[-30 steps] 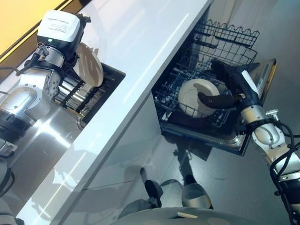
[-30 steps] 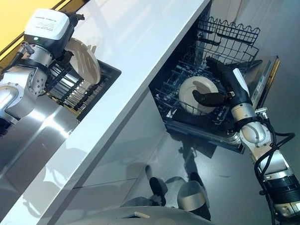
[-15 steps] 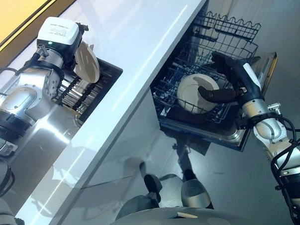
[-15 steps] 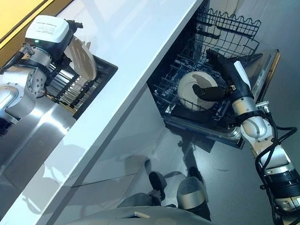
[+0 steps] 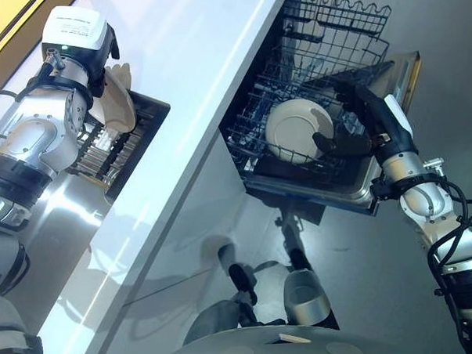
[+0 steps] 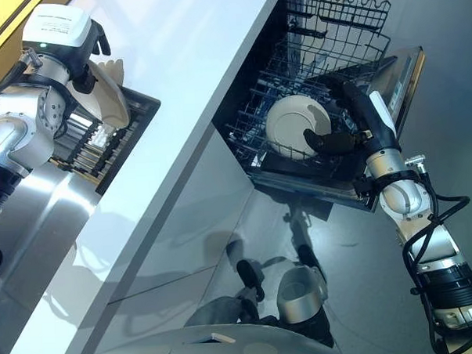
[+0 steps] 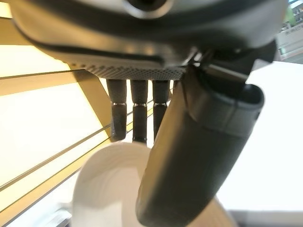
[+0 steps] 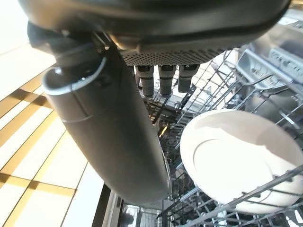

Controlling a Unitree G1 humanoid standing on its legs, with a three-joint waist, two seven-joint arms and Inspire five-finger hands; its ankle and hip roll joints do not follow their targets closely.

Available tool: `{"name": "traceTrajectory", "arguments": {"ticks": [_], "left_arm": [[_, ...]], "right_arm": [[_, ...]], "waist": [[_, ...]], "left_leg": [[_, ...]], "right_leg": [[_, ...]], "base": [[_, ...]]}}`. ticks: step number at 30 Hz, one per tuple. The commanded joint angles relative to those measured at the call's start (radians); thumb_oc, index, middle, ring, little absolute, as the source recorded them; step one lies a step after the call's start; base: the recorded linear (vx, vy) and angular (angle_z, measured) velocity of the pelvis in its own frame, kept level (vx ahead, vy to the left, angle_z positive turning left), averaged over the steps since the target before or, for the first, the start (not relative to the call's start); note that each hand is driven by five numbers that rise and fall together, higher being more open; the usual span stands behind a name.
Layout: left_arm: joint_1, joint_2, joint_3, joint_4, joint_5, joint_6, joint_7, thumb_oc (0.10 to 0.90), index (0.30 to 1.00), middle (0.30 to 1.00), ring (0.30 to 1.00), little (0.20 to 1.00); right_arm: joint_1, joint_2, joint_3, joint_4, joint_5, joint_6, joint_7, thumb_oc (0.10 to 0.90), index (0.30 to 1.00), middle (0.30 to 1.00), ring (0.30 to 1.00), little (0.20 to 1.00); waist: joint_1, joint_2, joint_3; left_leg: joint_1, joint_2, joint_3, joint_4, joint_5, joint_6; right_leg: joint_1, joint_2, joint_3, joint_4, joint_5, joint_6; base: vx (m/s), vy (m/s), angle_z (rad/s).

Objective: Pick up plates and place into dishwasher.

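My left hand is closing on a cream plate (image 5: 120, 102) above the dish rack (image 5: 102, 151) in the sink. In the left wrist view the thumb (image 7: 199, 156) lies across the plate's face (image 7: 102, 189) and the fingers reach behind its rim. A white plate (image 5: 291, 130) stands on edge in the dishwasher's lower rack (image 5: 246, 149). My right hand (image 5: 367, 120) hovers just right of it, open. Its thumb (image 8: 109, 127) is apart from that plate (image 8: 236, 156), and the fingers point straight into the rack.
The white counter (image 5: 185, 85) runs between the sink and the dishwasher. An upper wire rack (image 5: 339, 31) is pulled out behind the lower one. The open dishwasher door (image 5: 400, 72) is by my right hand. Steel sink surface (image 5: 42, 225) spreads at the lower left.
The camera has shifted. My right thumb, which lay across the white plate's face, has drawn back to its right edge, and the plate rests in the rack. My left hand is now closing on the cream plate.
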Motion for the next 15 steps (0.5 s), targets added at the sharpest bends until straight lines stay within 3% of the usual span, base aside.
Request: {"name": "traceTrajectory", "arguments": {"ticks": [1,15], "left_arm": [[-0.147,0.013,0.018,0.101,0.088,0.005,0.022,0.1,0.3,0.3,0.3,0.2],[-0.148,-0.009,-0.011,0.08,0.118,-0.011,-0.025,0.1,0.3,0.3,0.3,0.2]], "right_arm": [[-0.085,-0.085,-0.083,-0.113,-0.015,-0.095,0.0,0.8,0.9,0.9,0.9,0.9],[-0.107,-0.07,-0.059,-0.152,-0.041,-0.05,0.002,0.8,0.9,0.9,0.9,0.9]], "waist": [[0.014,0.016,-0.104],[0.028,0.035,-0.115]], "left_leg": [[-0.019,-0.064,0.012,0.105,-0.128,-0.01],[0.002,-0.072,-0.008,0.082,-0.127,-0.013]], "right_leg": [[-0.163,-0.001,-0.015,0.038,0.147,0.037],[-0.131,-0.013,-0.035,0.027,0.129,0.032]], "base": [[0.0,0.052,0.0],[-0.01,0.023,0.0]]}}
